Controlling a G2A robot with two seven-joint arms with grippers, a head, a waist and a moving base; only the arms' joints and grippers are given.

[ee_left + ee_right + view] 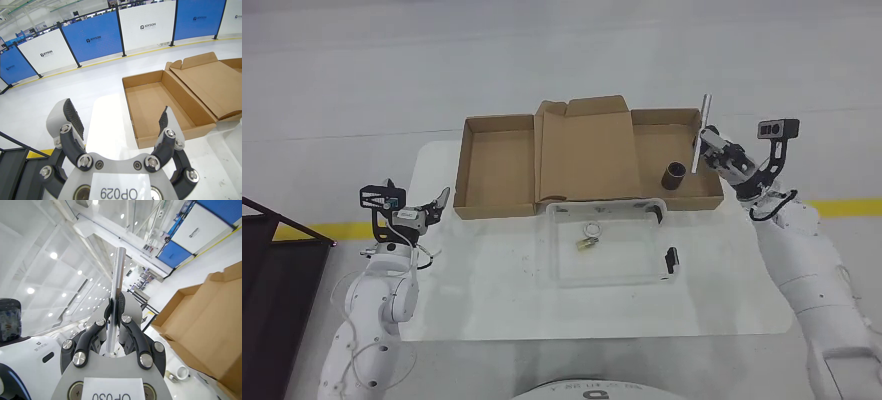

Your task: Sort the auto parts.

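Nearest the robot, on the white table, sits a clear tray with two small parts, a pale ring and a brass-coloured fitting, lying in its far left area. Just off the tray's right edge, there's a small black part down on the table.

Out at the table's left edge the left gripper hovers, fingers spread wide apart, nothing between them, pointing toward the near left corner of the left cardboard box.

Farther back, across the far half of the table, the cardboard runs in a row: that left box, open and bare inside, a flat folded-out lid in the middle, then the right cardboard box, where a dark short tube rests close to the near wall.

And at the far right, the right gripper is up above that right box's right end, pads clamped tight on a shiny metal rod, which sticks well out past the fingertips.
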